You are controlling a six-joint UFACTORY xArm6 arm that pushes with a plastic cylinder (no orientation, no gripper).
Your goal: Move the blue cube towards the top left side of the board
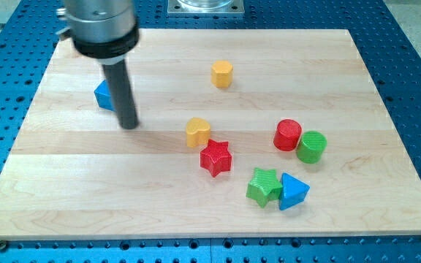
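The blue cube (104, 96) lies near the board's upper left, partly hidden behind my dark rod. My tip (129, 126) rests on the wooden board (64, 183) just to the right of the cube and a little below it, close to or touching the cube's right side.
A yellow hexagonal block (222, 74) lies at top centre. A yellow heart (197, 131) and a red star (215, 158) sit mid-board. A red cylinder (287, 135), a green cylinder (312, 147), a green star (264, 186) and a blue triangle (293, 191) lie at the right.
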